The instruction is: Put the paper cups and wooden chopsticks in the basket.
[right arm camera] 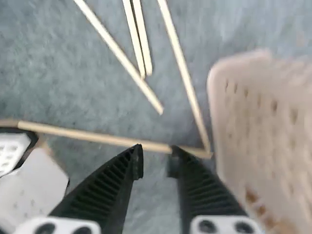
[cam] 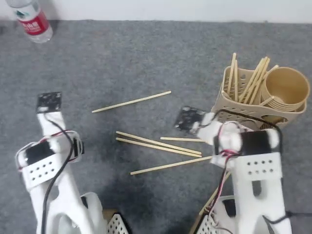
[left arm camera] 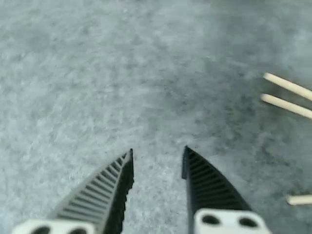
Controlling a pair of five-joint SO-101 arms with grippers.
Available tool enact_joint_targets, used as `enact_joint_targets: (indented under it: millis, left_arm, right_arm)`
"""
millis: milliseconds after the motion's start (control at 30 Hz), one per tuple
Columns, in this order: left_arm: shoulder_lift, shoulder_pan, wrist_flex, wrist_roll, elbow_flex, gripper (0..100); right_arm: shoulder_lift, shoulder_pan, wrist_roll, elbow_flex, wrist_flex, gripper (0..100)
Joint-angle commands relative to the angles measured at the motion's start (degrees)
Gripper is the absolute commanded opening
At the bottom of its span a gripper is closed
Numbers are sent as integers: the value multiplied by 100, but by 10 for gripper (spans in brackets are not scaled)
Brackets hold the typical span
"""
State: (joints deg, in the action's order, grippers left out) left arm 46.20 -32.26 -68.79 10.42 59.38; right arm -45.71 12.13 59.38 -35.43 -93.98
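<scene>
The perforated tan basket (cam: 243, 109) stands at the right and holds stacked paper cups (cam: 286, 87) and several wooden chopsticks (cam: 253, 78). More chopsticks lie loose on the grey carpet: one apart (cam: 131, 101), a pair (cam: 158, 144), and others (cam: 170, 165) near the right arm. My right gripper (cam: 189, 118) (right arm camera: 154, 155) hovers beside the basket wall (right arm camera: 263, 131), open a little, with one chopstick (right arm camera: 97, 138) lying crosswise just past its tips. My left gripper (cam: 48, 101) (left arm camera: 157, 155) stands open over bare carpet, and chopstick ends (left arm camera: 287, 85) show off to one side.
A water bottle (cam: 31, 19) lies at the far left corner of the carpet. Another chopstick (cam: 213, 199) lies by the right arm's base. Bare carpet spreads toward the back.
</scene>
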Motion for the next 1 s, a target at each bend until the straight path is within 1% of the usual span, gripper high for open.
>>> enact_joint_targets:
  millis: [0,100,200,267,367,500,633,700,833,967]
  left_arm:
    - [79,-545,211,-105,48,197]
    - [79,-738,237,-185,92,197]
    - [79,-1204,615,-519,198,197]
    - [79,-1556,782,-563,233,197]
    - [79,-1916,800,-580,251,197]
    - [79,-2127,818,-580,409,196]
    - [79,-2163,818,-545,567,196]
    - [79,-2426,818,-431,576,196]
    - [79,-2971,818,-193,585,196]
    - [79,-3095,826,-105,743,196]
  right_arm:
    - [57,620,-158,202,347,236]
    - [66,1042,-167,-97,954,219]
    - [365,1341,-167,-422,1640,194]
    - [822,1473,-290,-448,1930,195]
    - [1675,1727,-686,-431,2492,194]
    - [2712,2088,-809,-255,2993,194]
    - [3635,2299,-993,246,3152,195]
    - [4057,2369,-1011,527,3125,211]
    - [4840,2378,-1011,1011,3143,277]
    - [5446,2387,-1011,1486,3134,277]
